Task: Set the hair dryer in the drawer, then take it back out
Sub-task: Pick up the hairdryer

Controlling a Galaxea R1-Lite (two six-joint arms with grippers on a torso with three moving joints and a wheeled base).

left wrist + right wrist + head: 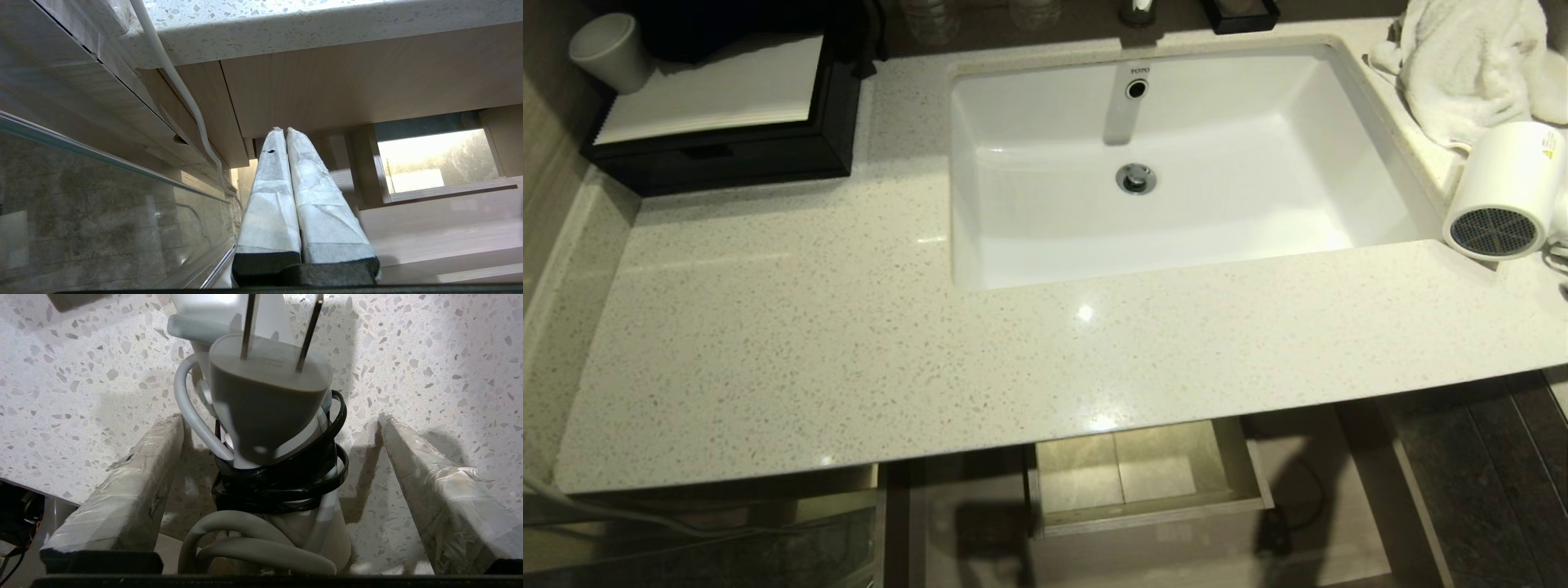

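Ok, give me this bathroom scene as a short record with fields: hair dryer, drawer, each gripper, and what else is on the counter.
hair dryer: white plastic hair dryer with dark mesh grille, lying on the speckled stone countertop right of the white sink
cord: wound around the handle, grey two-pin plug on top
drawer: light-brown wood-grain drawer, pulled open below the countertop
right gripper: right gripper open, fingers either side of the wrapped handle, not touching
left gripper: left gripper shut, parked below the countertop
other: white fluffy towel, black box with white paper
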